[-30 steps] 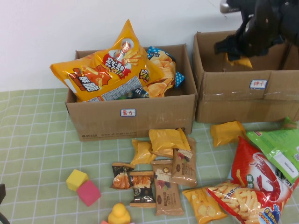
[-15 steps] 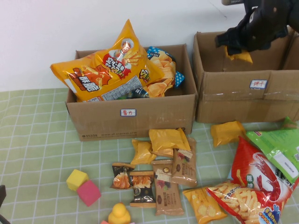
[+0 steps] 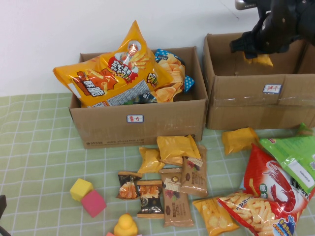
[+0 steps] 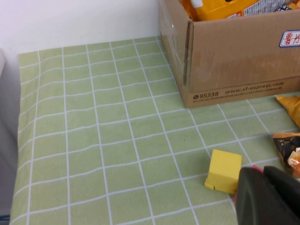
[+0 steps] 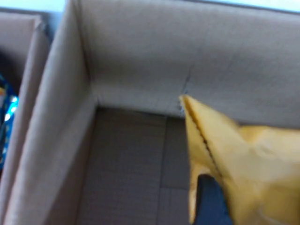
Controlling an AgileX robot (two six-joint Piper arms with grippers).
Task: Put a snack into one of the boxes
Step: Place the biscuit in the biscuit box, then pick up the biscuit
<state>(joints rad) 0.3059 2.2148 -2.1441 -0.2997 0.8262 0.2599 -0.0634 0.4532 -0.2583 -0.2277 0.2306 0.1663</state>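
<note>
Two brown cardboard boxes stand at the back. The left box [image 3: 162, 125] is heaped with big yellow snack bags [image 3: 113, 73]. The right box [image 3: 241, 101] has bare walls and floor in the right wrist view [image 5: 126, 159]. My right gripper [image 3: 257, 51] is over the right box's opening, opening around a small yellow snack packet [image 3: 261, 60], which also shows in the right wrist view [image 5: 248, 154] inside the box walls. My left gripper [image 4: 268, 197] is shut and empty, high over the table's front left.
Loose snacks lie in front of the boxes: yellow packets [image 3: 174, 147], brown packets [image 3: 174, 199], a big red shrimp-chip bag [image 3: 268, 191] and a green bag [image 3: 293, 157]. A yellow cube [image 3: 80, 189], a pink cube [image 3: 93, 203] and a yellow duck [image 3: 125, 226] sit front left.
My right gripper has kept the yellow packet in nearly the same place over the right box. The left arm has not moved.
</note>
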